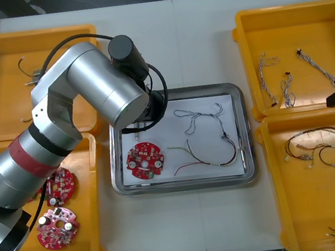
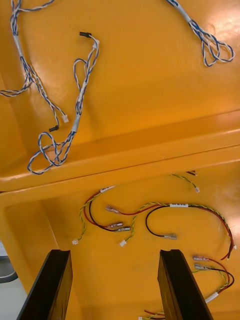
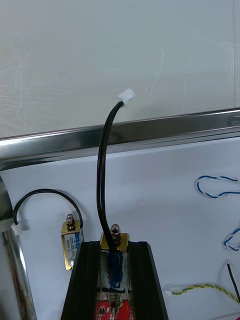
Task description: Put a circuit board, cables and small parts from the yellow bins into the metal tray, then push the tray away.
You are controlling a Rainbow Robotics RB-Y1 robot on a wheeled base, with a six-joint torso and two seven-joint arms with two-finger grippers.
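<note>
My left gripper (image 3: pixel 114 246) hangs over the far-left part of the metal tray (image 1: pixel 184 185), shut on a small metal part (image 3: pixel 120 239) whose black cable (image 3: pixel 104 165) rises past the fingers. A second small metal part (image 3: pixel 71 241) with its own black cable lies on the white liner just beside it. In the tray lie a round red circuit board (image 1: pixel 145 160), a blue and white cable (image 1: pixel 202 116) and a red and yellow cable (image 1: pixel 211 157). My right gripper (image 2: pixel 114 260) is open above the right-hand yellow bins, with nothing between its fingers.
The far right bin (image 1: pixel 292 21) holds blue and white cables (image 2: pixel 75 115); the near right bin (image 1: pixel 289 221) holds black and red and yellow cables (image 2: pixel 165 207). Two more circuit boards (image 1: pixel 58 227) lie in the near left bin. The left arm covers the tray's left corner.
</note>
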